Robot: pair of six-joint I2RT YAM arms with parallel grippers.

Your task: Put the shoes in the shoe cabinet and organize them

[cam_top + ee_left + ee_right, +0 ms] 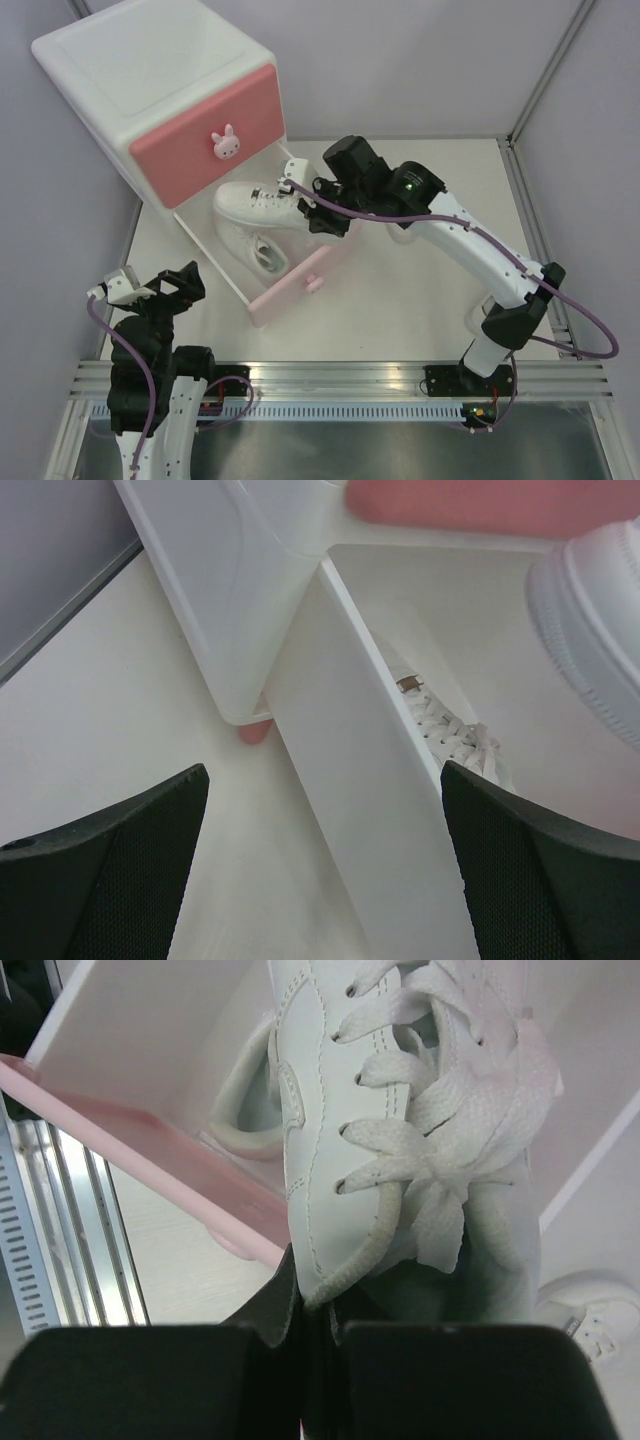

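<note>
The shoe cabinet (150, 80) stands at the back left with its upper drawer closed and its lower drawer (300, 285) pulled out. One white shoe (262, 250) lies inside the drawer. My right gripper (318, 205) is shut on the collar edge of a second white shoe (255, 203) and holds it over the open drawer. In the right wrist view the pinched shoe (400, 1110) hangs laces up from the gripper (320, 1310), above the drawer's pale pink front (150, 1140). My left gripper (150, 290) is open and empty, left of the drawer's side wall (370, 830).
A third white shoe (595, 1325) lies on the table on the far side of the drawer's wall from my right wrist camera. A pink foot (255, 730) shows under the cabinet. Grey walls close in the table on the left, back and right.
</note>
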